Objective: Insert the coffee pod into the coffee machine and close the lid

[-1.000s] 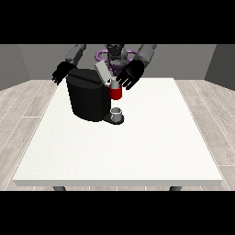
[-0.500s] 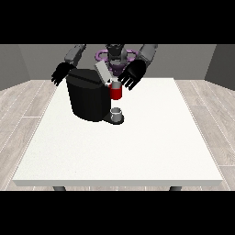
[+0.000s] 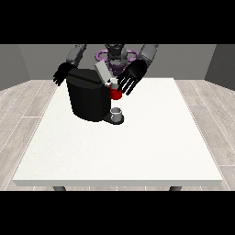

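Standing on the white table (image 3: 137, 151), the black boxy coffee machine (image 3: 87, 98) has its grey lid (image 3: 103, 72) raised; the hand at the view's right (image 3: 132, 75), fingers spread, hovers beside its red pod holder (image 3: 115, 93).

The hand at the view's left (image 3: 61, 75) hangs behind the machine, fingers relaxed.

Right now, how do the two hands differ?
The hand at the view's right is by the machine's red pod holder, fingers spread and pointing down; the hand at the view's left hangs behind the machine's far corner, away from the holder. The right-side one shows larger, nearer the camera. Both are black, open and hold nothing.
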`<action>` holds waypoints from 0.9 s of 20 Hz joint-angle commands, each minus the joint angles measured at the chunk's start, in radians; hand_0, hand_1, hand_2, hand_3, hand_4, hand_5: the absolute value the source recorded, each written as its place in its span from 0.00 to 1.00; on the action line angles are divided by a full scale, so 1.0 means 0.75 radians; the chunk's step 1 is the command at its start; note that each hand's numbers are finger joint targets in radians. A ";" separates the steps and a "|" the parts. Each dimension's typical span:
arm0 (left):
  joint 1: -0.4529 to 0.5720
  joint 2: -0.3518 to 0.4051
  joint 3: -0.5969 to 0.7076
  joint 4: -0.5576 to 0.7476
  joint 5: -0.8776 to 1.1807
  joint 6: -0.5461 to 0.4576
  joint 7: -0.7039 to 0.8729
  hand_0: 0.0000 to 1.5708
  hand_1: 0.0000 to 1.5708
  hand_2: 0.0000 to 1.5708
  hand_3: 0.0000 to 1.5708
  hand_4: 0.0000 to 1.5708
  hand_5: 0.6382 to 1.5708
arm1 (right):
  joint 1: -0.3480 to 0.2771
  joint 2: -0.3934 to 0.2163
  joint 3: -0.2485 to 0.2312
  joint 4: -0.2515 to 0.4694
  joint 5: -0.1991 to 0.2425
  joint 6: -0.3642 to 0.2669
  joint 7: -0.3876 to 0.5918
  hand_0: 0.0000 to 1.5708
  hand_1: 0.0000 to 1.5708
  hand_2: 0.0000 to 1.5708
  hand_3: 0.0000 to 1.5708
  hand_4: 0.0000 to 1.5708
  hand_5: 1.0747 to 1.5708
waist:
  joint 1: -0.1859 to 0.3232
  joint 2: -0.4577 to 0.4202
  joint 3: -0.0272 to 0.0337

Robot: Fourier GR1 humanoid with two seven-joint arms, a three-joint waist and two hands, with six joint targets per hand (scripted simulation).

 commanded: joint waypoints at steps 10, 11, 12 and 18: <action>0.061 -0.011 -0.024 0.000 -0.045 -0.042 -0.014 0.00 0.00 0.00 0.00 0.00 1.00 | 0.091 0.029 0.023 0.032 0.026 -0.020 -0.040 0.00 0.00 0.00 0.00 0.25 1.00 | 0.036 -0.081 -0.0024; 0.043 -0.039 -0.032 -0.026 -0.041 -0.069 0.022 0.00 0.00 0.00 0.00 0.00 1.00 | 0.015 -0.025 -0.057 0.072 -0.028 -0.006 0.025 0.00 0.00 0.00 0.00 0.24 1.00 | 0.077 -0.116 -0.0021; 0.043 -0.056 -0.031 -0.044 -0.044 -0.053 0.045 0.00 0.00 0.00 0.00 0.00 1.00 | 0.062 -0.018 -0.059 0.115 -0.028 0.008 -0.044 0.00 0.00 0.00 0.00 0.24 1.00 | 0.080 -0.114 -0.0019; 0.106 -0.064 0.017 -0.056 0.022 -0.117 0.003 0.00 0.00 0.00 0.00 0.00 1.00 | 0.107 0.008 -0.056 0.100 -0.034 -0.022 -0.009 0.00 0.00 0.00 0.00 0.24 1.00 | 0.127 -0.213 -0.0024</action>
